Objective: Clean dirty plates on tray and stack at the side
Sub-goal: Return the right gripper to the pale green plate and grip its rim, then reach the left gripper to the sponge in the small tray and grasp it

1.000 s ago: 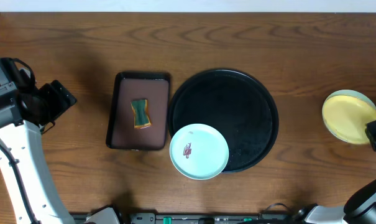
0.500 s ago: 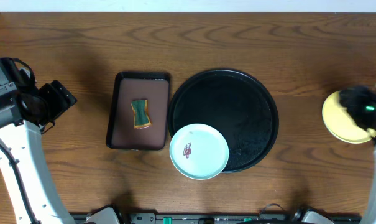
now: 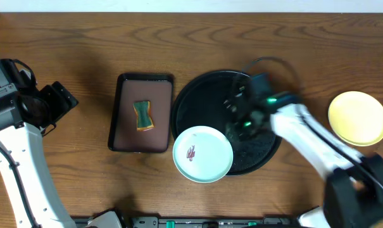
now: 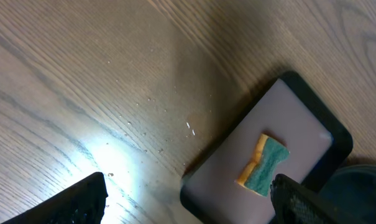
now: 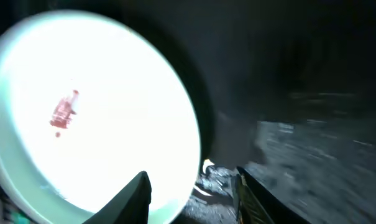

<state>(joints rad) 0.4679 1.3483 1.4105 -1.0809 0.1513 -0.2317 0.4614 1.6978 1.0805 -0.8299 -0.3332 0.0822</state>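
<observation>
A pale mint-blue plate (image 3: pixel 202 154) with a reddish smear lies on the front left rim of the round black tray (image 3: pixel 267 101). It fills the left of the right wrist view (image 5: pixel 94 112). My right gripper (image 3: pixel 238 125) is open over the tray, just right of this plate. Its jaws (image 5: pixel 194 196) straddle the plate's right rim, one finger over the plate and one over the tray (image 5: pixel 312 74). A pale yellow plate (image 3: pixel 358 118) lies on the table at the far right. A second mint-blue plate does not show. My left gripper (image 4: pixel 188 205) is open and empty above the table at the far left.
A dark-brown rectangular tray (image 3: pixel 125 126) lies left of the black tray, with a green and yellow sponge (image 3: pixel 143 116) on it. Both also show in the left wrist view, the tray (image 4: pixel 299 124) and the sponge (image 4: pixel 263 163). The left arm (image 3: pixel 26 107) is at the table's left edge.
My right arm has swung left from the yellow plate at the table's right edge to over the black tray, beside the mint-blue plate. The left arm has not moved.
</observation>
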